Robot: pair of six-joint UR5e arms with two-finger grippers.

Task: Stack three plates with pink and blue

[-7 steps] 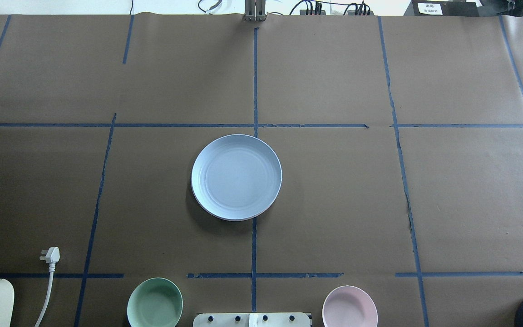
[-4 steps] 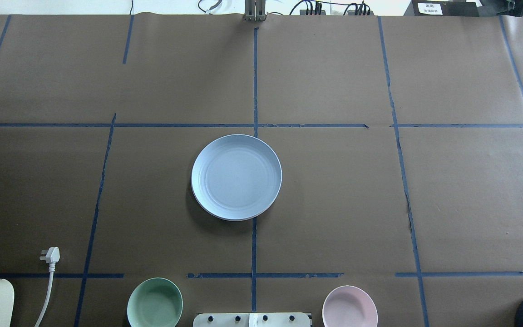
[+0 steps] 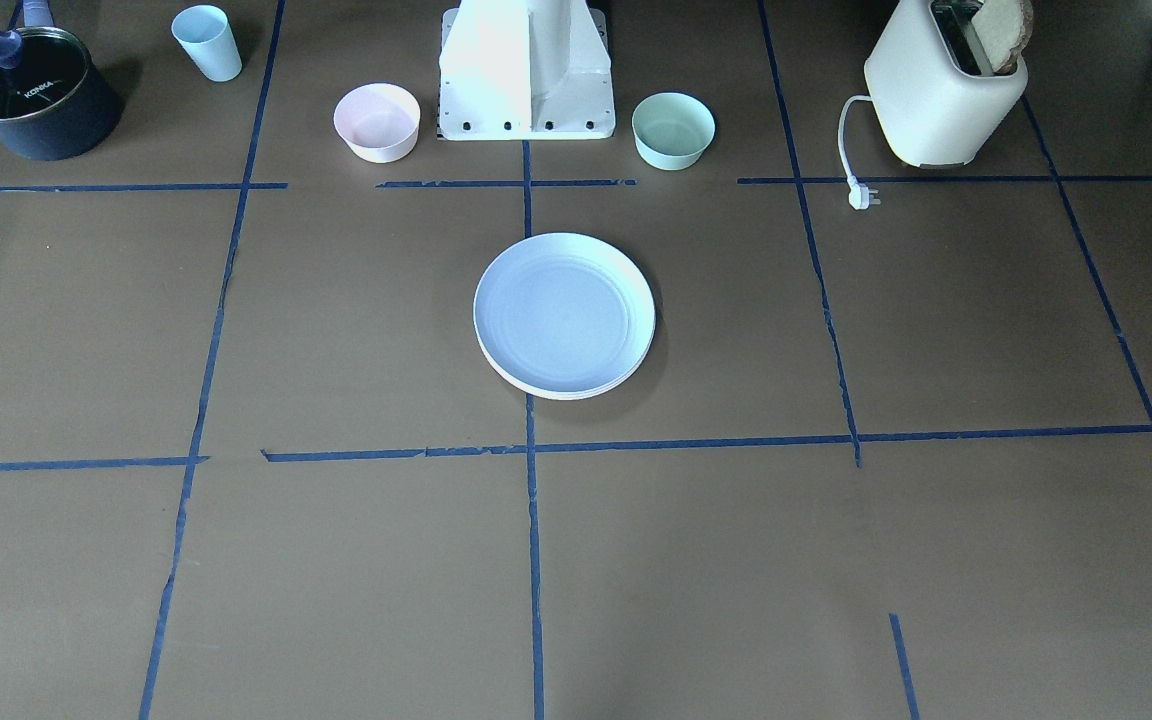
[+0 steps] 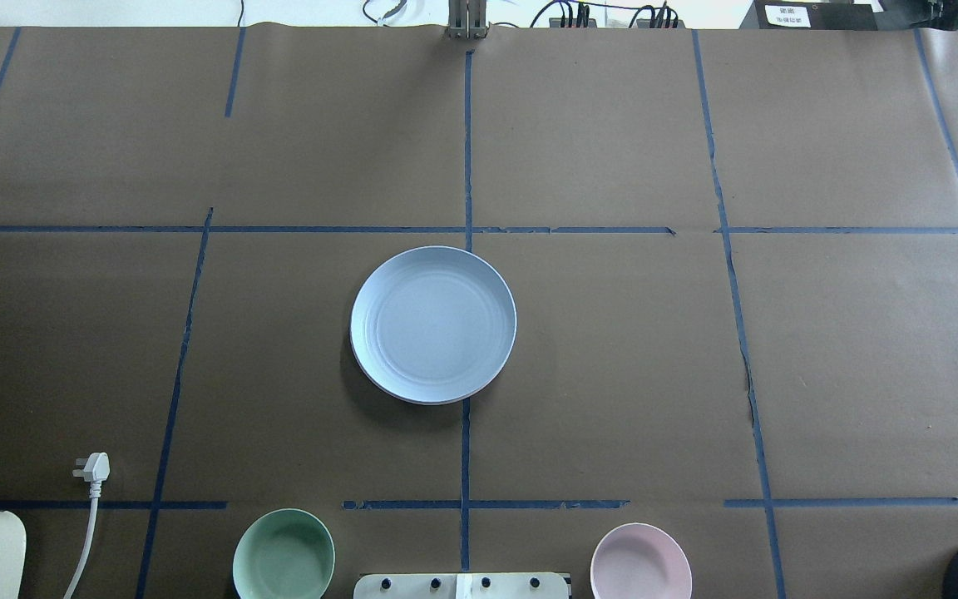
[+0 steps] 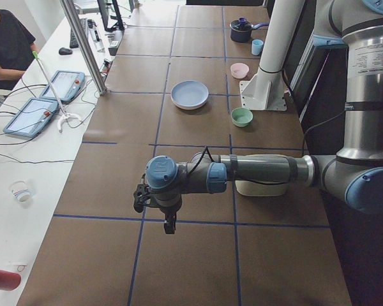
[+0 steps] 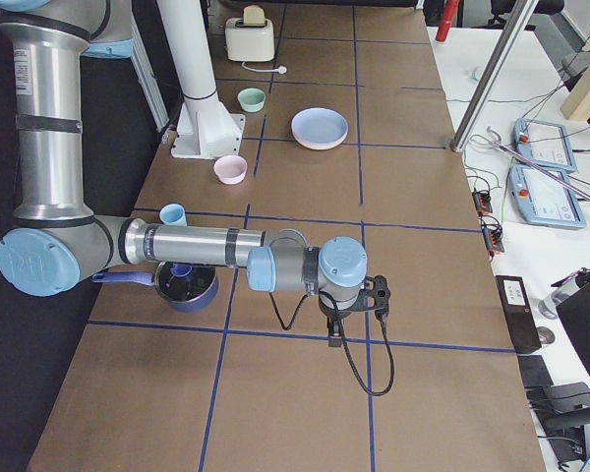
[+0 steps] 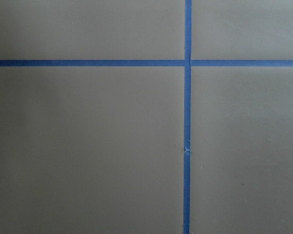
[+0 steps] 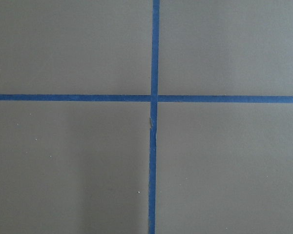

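Note:
The light blue plate (image 4: 433, 324) lies face up at the table's middle on top of a stack; it also shows in the front-facing view (image 3: 564, 312). A pale cream rim (image 3: 568, 394) shows under its near edge. I cannot make out the pink plate; it is hidden. My left gripper (image 5: 169, 226) hangs over bare brown paper far from the stack, seen only in the exterior left view. My right gripper (image 6: 334, 339) hangs over the other end, seen only in the exterior right view. I cannot tell whether either is open or shut. Both wrist views show only paper and blue tape.
A small pink bowl (image 3: 377, 122) and a mint-green bowl (image 3: 673, 130) flank the robot base (image 3: 526, 70). A toaster (image 3: 946, 90) with its loose plug (image 3: 861, 195), a dark pot (image 3: 34, 95) and a pale blue cup (image 3: 208, 42) stand along the robot's side.

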